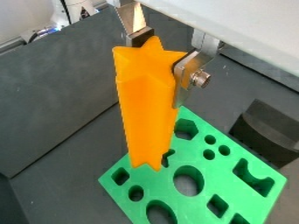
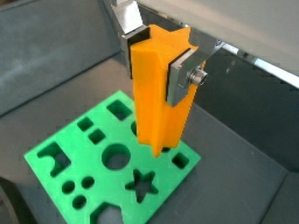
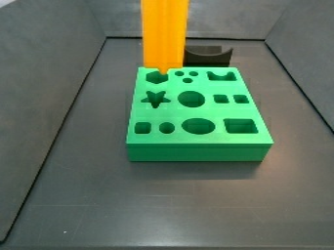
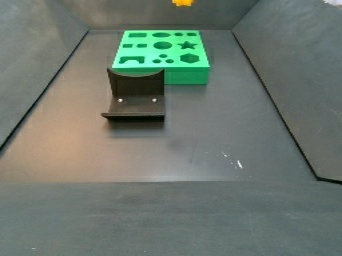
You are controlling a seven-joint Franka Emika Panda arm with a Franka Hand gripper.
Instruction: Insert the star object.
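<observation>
The gripper (image 2: 158, 54) is clamped on the star object (image 2: 160, 92), upright above the green block (image 3: 196, 137) near its far-left corner. Transport step: next, shift toward the star hole (image 3: 155, 98) (about 6 o'clock in a side view), align, then lower.

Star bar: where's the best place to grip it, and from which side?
Grip it near its top end, coming from above, as the gripper does now: its fingers clamp opposite ridged sides of the upright star bar. That likely leaves the long lower part free to drop into the star hole in the green block.
</observation>
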